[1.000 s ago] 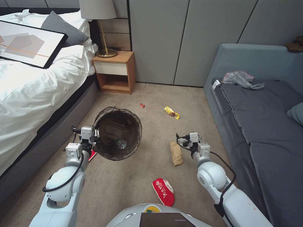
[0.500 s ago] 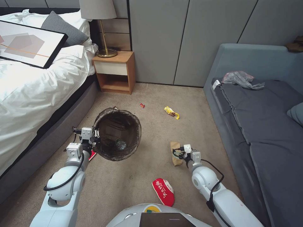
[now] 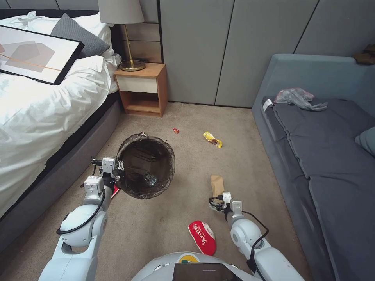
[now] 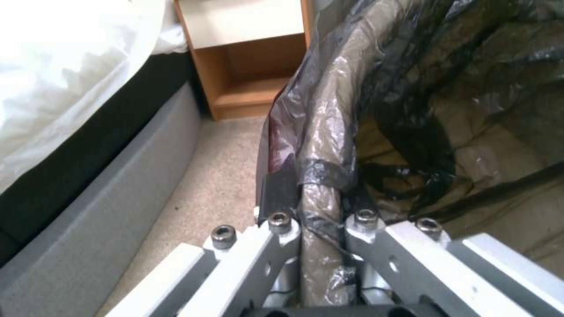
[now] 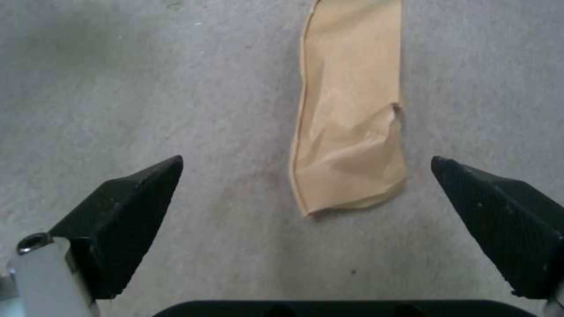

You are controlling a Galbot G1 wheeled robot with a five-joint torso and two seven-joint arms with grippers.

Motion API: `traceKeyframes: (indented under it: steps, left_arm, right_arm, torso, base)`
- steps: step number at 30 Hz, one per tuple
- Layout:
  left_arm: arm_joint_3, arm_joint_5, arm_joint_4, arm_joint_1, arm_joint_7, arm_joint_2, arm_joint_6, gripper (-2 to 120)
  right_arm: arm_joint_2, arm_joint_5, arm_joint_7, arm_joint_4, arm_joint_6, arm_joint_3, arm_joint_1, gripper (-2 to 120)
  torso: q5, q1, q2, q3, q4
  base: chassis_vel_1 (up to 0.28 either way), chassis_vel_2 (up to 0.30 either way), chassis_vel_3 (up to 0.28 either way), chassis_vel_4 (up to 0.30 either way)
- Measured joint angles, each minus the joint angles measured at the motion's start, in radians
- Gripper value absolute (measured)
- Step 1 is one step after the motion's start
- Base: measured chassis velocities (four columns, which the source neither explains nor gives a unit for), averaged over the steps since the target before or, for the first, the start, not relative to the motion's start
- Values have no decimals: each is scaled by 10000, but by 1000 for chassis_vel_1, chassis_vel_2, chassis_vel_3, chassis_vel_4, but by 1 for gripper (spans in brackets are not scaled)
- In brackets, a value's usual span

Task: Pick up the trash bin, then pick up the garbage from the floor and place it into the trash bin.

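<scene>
A white-sheeted bed [image 3: 43, 105] fills the upper left of the head view, and a grey upholstered sofa [image 3: 324, 156] runs down the right edge. Between them stretches beige carpet [image 3: 175, 226], with a small wooden nightstand [image 3: 142, 89] against the wall at upper centre.

Left of centre in the head view, the small round trash bin lined with a dark brown see-through bag [image 3: 146, 166] is held up off the carpet. The left gripper [image 3: 116, 166] is clamped on its near-left rim; the left wrist view shows the metal fingers [image 4: 276, 240] pressed together on the bag-wrapped rim [image 4: 320, 207]. A clear bottle [image 3: 149, 179] lies at the bottom of the bin.

At lower centre a red-and-white packet [image 3: 202, 236] lies flat on the carpet, near the robot's body. Right of it, the flat brown paper bag [image 3: 217, 184] lies lengthwise on the floor. The right gripper [image 3: 215, 203] is low at the bag's near end; in the right wrist view its black fingertips [image 5: 123, 211] stand wide apart, one on each side of the bag's [image 5: 350, 127] near end, not touching it.

Farther off, a yellow snack wrapper [image 3: 212, 139] lies above centre, and a tiny red scrap [image 3: 176, 130] lies left of it.
</scene>
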Motion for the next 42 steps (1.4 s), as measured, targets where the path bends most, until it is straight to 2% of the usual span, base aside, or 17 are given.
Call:
traceKeyframes:
  steps: [30,42]
  left_arm:
    - [-13,13,104,-45,30,-16,-64,3]
    - [21,20,78,-17,45,19,-77,3]
  right_arm:
    - [578,-577,-96,-581,278,185,-973,100]
    - [300,-433,-20,-492,216,261,-466,100]
  torso:
    - [0,0,0,0,0]
    - [2,0,0,0,0]
  base:
    - [0,0,0,0]
    - [0,0,0,0]
